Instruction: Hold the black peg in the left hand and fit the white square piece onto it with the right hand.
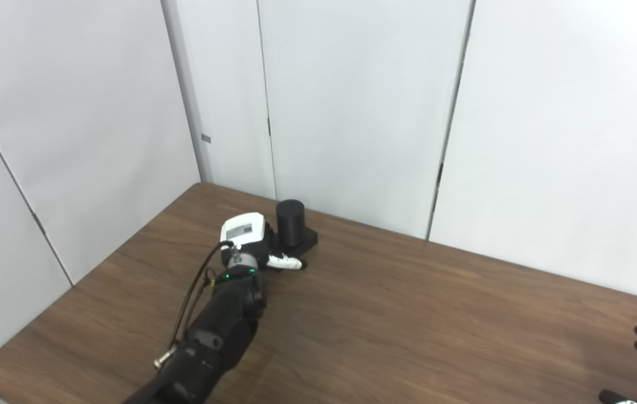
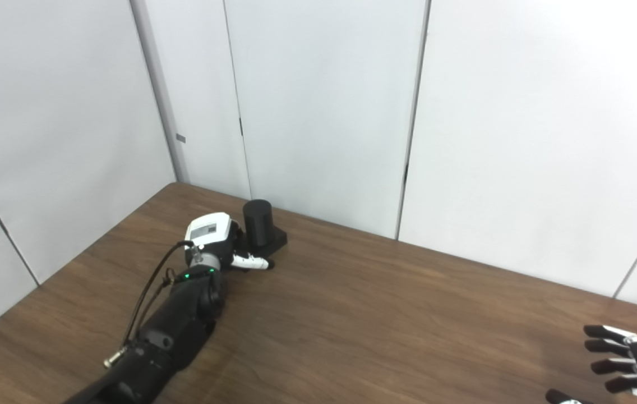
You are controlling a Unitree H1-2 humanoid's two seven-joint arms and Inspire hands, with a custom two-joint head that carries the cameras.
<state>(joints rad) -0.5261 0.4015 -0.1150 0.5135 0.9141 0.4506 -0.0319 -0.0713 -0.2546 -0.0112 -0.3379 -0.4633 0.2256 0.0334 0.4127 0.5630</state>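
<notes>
The black peg (image 1: 290, 221), a short cylinder on a square black base, stands upright near the table's far left edge. My left hand (image 1: 251, 241) is right against its left side, with the white thumb (image 1: 287, 261) lying along the front of the base. The other fingers are hidden behind the hand, so the grasp is unclear. My right hand (image 2: 627, 365) hovers at the bottom right corner, fingers spread and holding nothing. No white square piece is visible in either view.
The brown wooden table (image 1: 408, 314) stretches between the two hands. White wall panels (image 1: 352, 112) rise directly behind the table's far edge, close behind the peg. The table's left edge runs near my left arm.
</notes>
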